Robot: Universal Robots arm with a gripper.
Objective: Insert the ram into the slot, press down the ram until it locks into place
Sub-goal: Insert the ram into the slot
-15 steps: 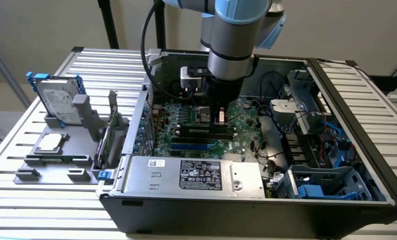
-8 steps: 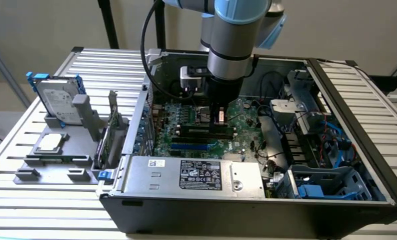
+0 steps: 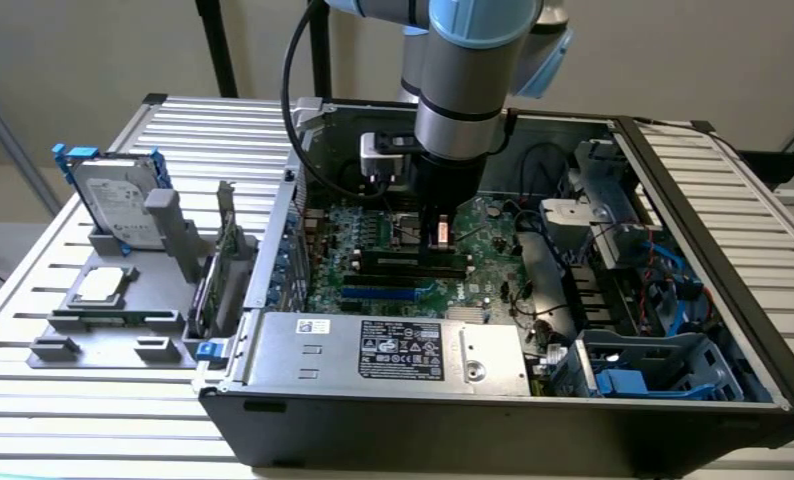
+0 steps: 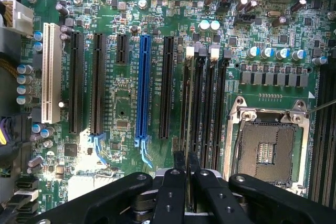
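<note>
My gripper [image 3: 439,222] reaches down into the open computer case, right over the black memory slots [image 3: 404,266]. It is shut on the ram [image 3: 440,236], a thin stick held upright between the fingers. In the wrist view the black fingers [image 4: 177,163] pinch the ram [image 4: 187,108], seen edge-on. The ram runs along the outermost of the parallel black slots [image 4: 210,103], on the side nearest the blue slot. Its lower edge is at that slot, but I cannot tell whether it is seated. The white end clips [image 4: 190,52] stand at the far end.
A long blue slot [image 4: 143,82] and black expansion slots lie beside the memory slots, with the metal CPU socket [image 4: 268,150] on the other side. The power supply [image 3: 384,350] fills the case front. A hard drive [image 3: 114,205] stands in a grey holder at the exterior view's left.
</note>
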